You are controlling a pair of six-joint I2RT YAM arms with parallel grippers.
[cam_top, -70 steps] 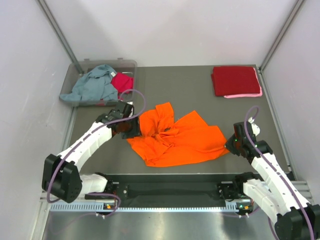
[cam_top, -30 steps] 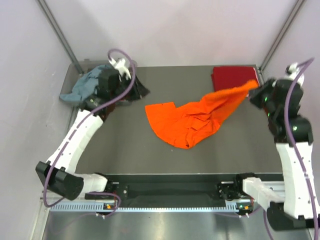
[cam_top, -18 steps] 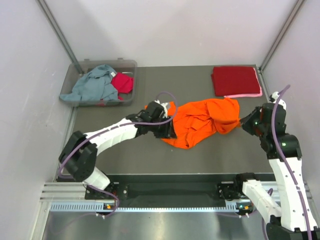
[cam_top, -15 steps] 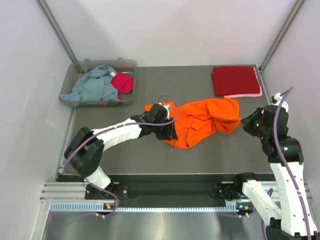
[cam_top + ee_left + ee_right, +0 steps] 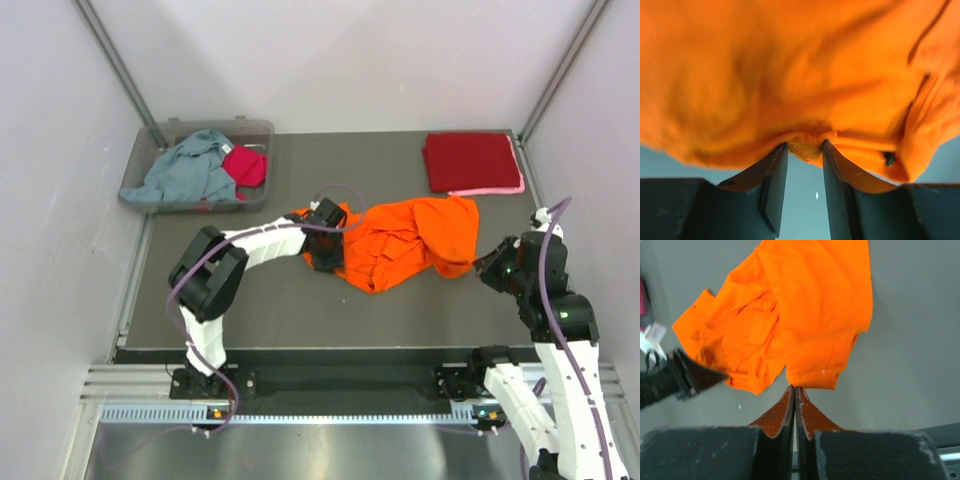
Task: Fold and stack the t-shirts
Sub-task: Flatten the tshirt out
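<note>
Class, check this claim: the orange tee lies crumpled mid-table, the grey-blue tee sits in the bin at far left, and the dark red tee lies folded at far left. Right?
No: the dark red tee lies folded at far right, not far left, as the top external view shows. The orange tee is crumpled mid-table and the grey-blue tee sits in the bin at far left.

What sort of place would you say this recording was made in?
Probably a robotics lab test cell, not a home: plain white panel walls close in a dark table, the left arm and right arm are bolted to a metal rail, and t-shirts sit in a clear bin.
</note>
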